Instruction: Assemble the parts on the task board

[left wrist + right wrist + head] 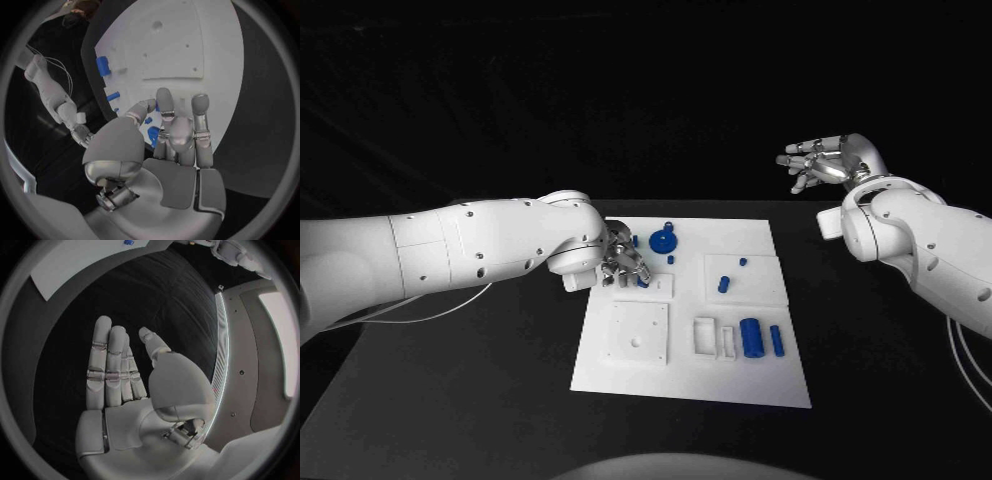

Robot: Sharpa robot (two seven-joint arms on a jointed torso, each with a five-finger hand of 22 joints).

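White task board lies flat mid-desk, long side running away from the robot.

Left hand sits low over the board's left edge, towards the far end, fingers curled downward over a small raised oblong plate. In the left wrist view the fingers bend in over small blue parts; whether one is pinched or only touched, I cannot tell.

Right hand is raised off to the right, well apart from the board, beyond its far right corner. Fingers loosely spread, palm bare, holding nothing; right wrist view shows the fingers straight and side by side with the thumb apart.

Parts on the board: a round blue wheel piece near the far edge, just beside the left hand; a short blue peg on the raised plate at right; a thick blue cylinder and a thin blue bar side by side near the right edge, closer to the robot. A larger white square plate lies at near left.
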